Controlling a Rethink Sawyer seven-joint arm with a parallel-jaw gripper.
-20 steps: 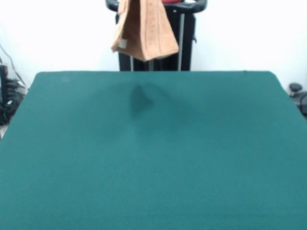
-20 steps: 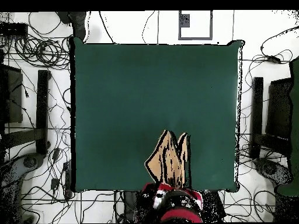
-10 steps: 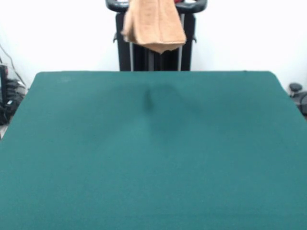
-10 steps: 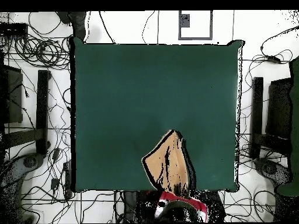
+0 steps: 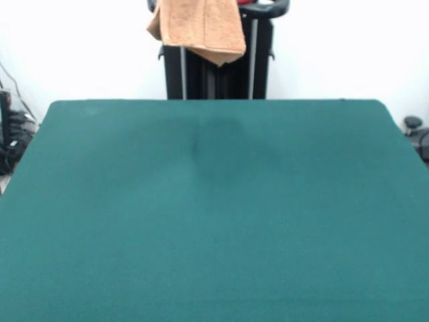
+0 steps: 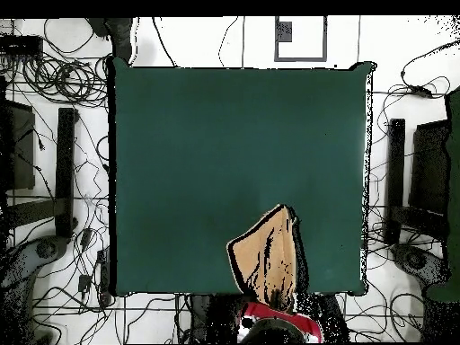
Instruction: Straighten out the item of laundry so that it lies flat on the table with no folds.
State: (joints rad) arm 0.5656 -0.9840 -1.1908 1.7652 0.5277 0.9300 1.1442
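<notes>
Front view alone shows towel (image 5: 201, 27) hanging clear — above table (image 5: 214, 221).

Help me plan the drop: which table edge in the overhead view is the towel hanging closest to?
The bottom edge: the towel hangs above the table there, far from the other edges.

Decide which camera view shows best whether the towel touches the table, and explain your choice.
The front view: the towel hangs well above the table, with clear space beneath it. The overhead view shows only the towel's outline over the table's edge, not its height.
</notes>
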